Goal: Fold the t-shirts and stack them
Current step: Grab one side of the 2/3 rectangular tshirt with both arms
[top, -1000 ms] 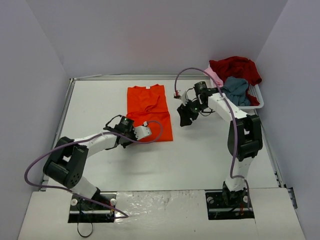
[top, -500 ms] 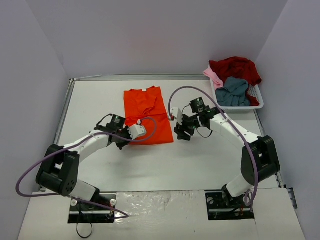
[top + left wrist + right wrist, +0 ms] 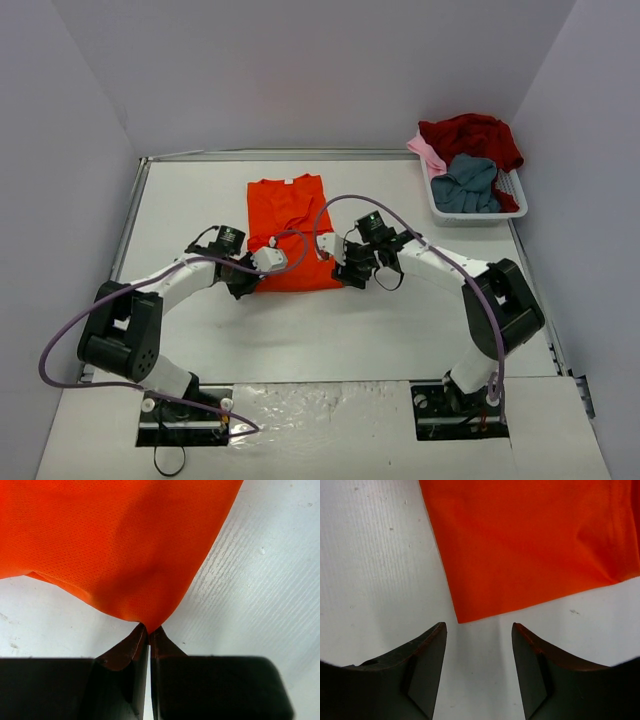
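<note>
Over the last second the right gripper [image 3: 478, 626] has swung away from the basket [image 3: 470, 217] and come down at the near right corner of the orange shirt [image 3: 293, 232]. The left gripper [image 3: 148, 630] has barely shifted.

The left fingers are pressed tight together, with the shirt's near left corner pinched between their tips and the cloth fanning out ahead of them. The right fingers stand about half apart and grip nothing. The shirt's other near corner lies just ahead of the gap between them, nearer the left finger, with bare table [image 3: 400, 330] between the tips.

The placing reads as a matched pair: 1 corner is already held and the other is lined up, so both ends of the hem could be lifted together and carried toward the collar. The shirt lies flat and seems already narrowed, sleeves tucked in, though the overhead view is too coarse to be sure.

The 2 wrist views show the pinch and the open gap plainly, while overhead both are hidden under the wrists. Only the overhead view shows the 3 other shirts [image 3: 468, 185], dark red, grey-blue and pink, heaped in the basket, well apart from either pair of fingers.
</note>
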Action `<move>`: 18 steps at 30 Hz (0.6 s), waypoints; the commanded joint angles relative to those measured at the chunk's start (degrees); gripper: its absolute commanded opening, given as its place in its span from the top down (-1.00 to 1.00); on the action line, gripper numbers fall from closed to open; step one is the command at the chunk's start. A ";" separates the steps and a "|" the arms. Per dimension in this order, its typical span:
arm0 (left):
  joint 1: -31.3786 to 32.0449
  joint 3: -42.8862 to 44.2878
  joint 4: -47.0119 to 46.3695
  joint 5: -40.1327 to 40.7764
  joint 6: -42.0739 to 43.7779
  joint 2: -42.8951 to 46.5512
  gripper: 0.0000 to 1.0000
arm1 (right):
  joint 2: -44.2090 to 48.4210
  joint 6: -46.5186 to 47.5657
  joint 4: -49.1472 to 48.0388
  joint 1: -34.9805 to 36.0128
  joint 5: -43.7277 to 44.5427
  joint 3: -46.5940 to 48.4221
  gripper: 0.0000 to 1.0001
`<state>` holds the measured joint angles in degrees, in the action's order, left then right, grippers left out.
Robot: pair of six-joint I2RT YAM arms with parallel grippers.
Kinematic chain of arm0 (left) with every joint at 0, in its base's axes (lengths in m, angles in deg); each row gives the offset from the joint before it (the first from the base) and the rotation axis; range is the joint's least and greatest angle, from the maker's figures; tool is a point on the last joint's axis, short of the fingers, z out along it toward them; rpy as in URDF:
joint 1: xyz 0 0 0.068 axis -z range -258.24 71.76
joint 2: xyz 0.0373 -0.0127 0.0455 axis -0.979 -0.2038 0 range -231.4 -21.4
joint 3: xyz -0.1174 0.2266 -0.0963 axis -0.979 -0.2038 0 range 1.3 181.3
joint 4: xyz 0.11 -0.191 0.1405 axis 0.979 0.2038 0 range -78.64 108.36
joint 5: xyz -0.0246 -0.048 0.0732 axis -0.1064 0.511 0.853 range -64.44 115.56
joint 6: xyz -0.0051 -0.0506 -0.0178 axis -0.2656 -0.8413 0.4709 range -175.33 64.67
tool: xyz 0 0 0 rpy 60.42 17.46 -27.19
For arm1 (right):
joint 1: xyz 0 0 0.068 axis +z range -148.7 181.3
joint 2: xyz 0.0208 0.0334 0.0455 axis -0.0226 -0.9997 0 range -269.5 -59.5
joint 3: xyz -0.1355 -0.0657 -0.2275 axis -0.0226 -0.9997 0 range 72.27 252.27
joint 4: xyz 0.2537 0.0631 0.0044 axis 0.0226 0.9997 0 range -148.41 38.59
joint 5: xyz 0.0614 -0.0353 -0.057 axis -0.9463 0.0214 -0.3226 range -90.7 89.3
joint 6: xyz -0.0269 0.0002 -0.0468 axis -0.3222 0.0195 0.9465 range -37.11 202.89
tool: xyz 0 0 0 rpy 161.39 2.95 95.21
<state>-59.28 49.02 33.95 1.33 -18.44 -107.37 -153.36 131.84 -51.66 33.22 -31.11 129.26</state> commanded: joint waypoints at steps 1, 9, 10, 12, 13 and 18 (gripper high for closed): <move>-0.77 2.37 2.28 -2.58 0.12 -0.07 0.95 | -2.46 0.53 -2.43 1.82 1.50 1.37 -0.01; -1.47 2.11 2.28 -2.67 0.03 -0.60 0.95 | -8.08 1.15 -2.96 4.55 2.64 2.69 -0.01; -1.64 2.11 2.28 -2.75 -0.06 -0.60 0.95 | -8.52 0.80 -3.14 4.64 3.25 2.86 0.00; -1.82 2.02 2.28 -2.93 -0.15 -0.51 0.95 | -9.14 0.62 -3.14 5.08 3.61 3.21 0.03; -1.91 2.11 2.28 -3.02 -0.32 -0.51 0.95 | -9.23 0.71 -3.14 4.99 3.69 3.30 0.03; -2.61 2.37 2.63 -4.33 -0.58 -0.07 0.95 | -9.93 -0.17 -3.40 5.08 5.01 3.65 0.06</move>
<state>-61.53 49.22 35.02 -0.20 -19.01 -108.40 -162.19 132.39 -55.38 37.74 -28.14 131.08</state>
